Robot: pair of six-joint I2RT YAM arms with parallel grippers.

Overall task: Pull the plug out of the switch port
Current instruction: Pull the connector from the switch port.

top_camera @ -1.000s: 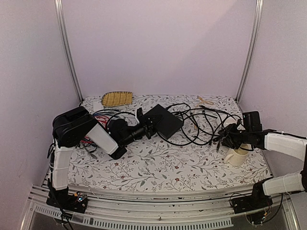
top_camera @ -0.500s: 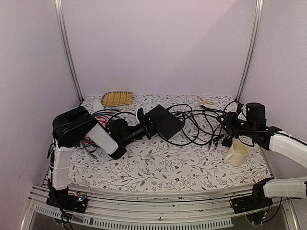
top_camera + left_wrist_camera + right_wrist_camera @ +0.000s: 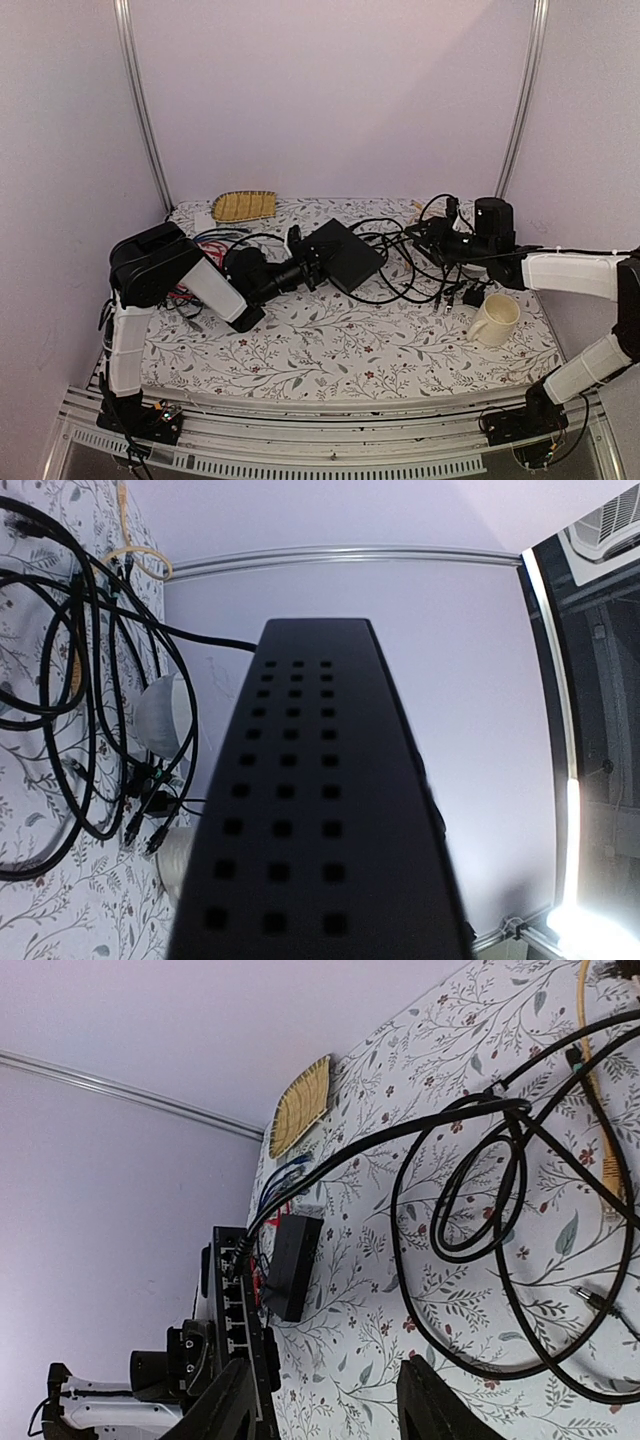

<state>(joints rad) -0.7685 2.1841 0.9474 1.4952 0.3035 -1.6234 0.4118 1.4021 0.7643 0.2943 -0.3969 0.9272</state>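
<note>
The switch (image 3: 345, 250) is a flat black box raised off the floral table, and my left gripper (image 3: 312, 265) is shut on its near-left end. Its vented face (image 3: 310, 800) fills the left wrist view and hides the fingers there. In the right wrist view the switch (image 3: 235, 1330) shows its row of sockets. The plug (image 3: 238, 1250) sits in the far end socket, its black cable (image 3: 400, 1135) running off to the loops. My right gripper (image 3: 427, 232) hovers over the cable tangle to the right of the switch. The right gripper (image 3: 327, 1365) is open, with nothing between its fingers.
A thinner black slab (image 3: 292, 1265) lies just behind the switch, near red and blue wires (image 3: 205, 240). Looped black cables (image 3: 420, 265) spread across the middle right. A cream mug (image 3: 494, 320) stands at the right, a bamboo mat (image 3: 244, 205) at the back left, a yellow cable (image 3: 430, 210) at the back.
My right arm has lifted away from the mug and swung back and left over the cables toward the switch. The left arm and the switch have not moved.
</note>
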